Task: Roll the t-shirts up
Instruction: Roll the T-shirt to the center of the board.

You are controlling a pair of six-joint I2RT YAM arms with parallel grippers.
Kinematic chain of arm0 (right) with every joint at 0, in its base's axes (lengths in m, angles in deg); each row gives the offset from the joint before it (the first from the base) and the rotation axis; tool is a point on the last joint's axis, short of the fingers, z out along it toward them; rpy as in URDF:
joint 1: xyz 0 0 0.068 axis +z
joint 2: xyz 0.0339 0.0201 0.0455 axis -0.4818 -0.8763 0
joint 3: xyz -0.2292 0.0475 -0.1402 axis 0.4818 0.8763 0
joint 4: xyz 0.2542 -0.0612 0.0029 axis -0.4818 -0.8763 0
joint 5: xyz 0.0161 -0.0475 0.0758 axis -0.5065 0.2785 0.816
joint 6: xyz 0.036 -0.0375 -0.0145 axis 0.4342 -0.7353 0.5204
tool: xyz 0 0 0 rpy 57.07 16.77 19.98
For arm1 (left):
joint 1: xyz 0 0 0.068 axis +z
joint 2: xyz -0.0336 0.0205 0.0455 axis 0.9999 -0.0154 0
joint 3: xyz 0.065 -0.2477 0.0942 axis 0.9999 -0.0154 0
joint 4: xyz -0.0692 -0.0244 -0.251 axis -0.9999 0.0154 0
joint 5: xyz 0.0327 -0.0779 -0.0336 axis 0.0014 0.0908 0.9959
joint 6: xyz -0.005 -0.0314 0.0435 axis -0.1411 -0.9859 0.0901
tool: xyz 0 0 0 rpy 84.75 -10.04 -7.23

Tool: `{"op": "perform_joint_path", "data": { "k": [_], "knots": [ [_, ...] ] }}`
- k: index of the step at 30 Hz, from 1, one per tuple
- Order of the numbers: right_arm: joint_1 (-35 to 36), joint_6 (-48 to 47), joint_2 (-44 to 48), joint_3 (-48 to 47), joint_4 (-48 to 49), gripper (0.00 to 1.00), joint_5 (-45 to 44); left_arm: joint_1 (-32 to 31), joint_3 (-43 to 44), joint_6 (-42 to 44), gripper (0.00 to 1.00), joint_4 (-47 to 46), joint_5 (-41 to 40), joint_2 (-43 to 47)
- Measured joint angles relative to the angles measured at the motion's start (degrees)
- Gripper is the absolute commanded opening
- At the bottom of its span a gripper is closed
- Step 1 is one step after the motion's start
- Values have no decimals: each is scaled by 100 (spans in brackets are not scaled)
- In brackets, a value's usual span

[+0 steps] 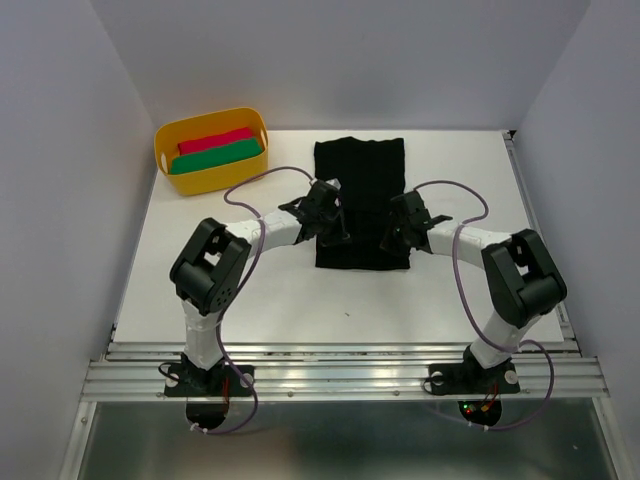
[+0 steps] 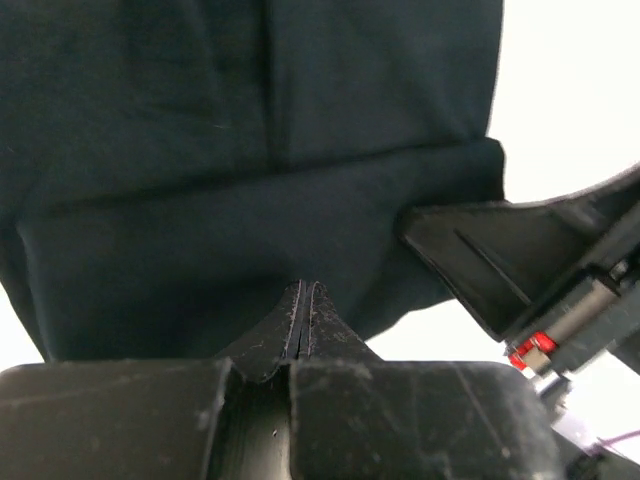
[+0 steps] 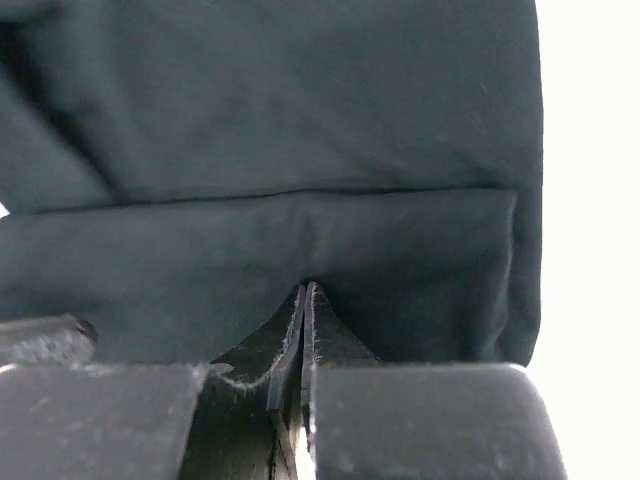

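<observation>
The t-shirt (image 2: 250,150) ran off the left wrist view at 12 and 9 o'clock. From above, the left gripper (image 1: 332,228) and right gripper (image 1: 392,234) covered its side edges; any pinch was unclear.

Your left arm (image 1: 265,230) and right arm (image 1: 468,240) are white links with black joints. Behind the matte-black left claw (image 2: 305,292) and right claw (image 3: 305,291), a thin purple cable (image 1: 250,187) loops.

Yellow oval plastic tub (image 1: 200,182) at far-left corner of white flat tabletop (image 1: 300,300). Inside it, red cloth roll (image 1: 215,139) beside green cloth roll (image 1: 215,156), touching. Ribbed aluminium rail (image 1: 340,375) along near edge.
</observation>
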Motion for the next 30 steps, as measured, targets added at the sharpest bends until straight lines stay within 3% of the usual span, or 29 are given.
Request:
{"op": "perform_joint_path", "data": {
  "k": [8, 18, 25, 30],
  "knots": [
    [-9, -20, 79, 85, -39, 3, -90, 13, -74, 94, 0, 33, -55, -365],
    [-9, -68, 1515, 518, -212, 4, -262, 13, -439, 229, 0, 236, -299, 946],
    [-9, 11, 1093, 1196, -216, 2, -326, 13, -1222, 101, 0, 197, -380, 1519],
    [-9, 31, 1027, 1180, -168, 4, -328, 15, -1722, -2, 20, 223, -446, 1556]
  ]
}}
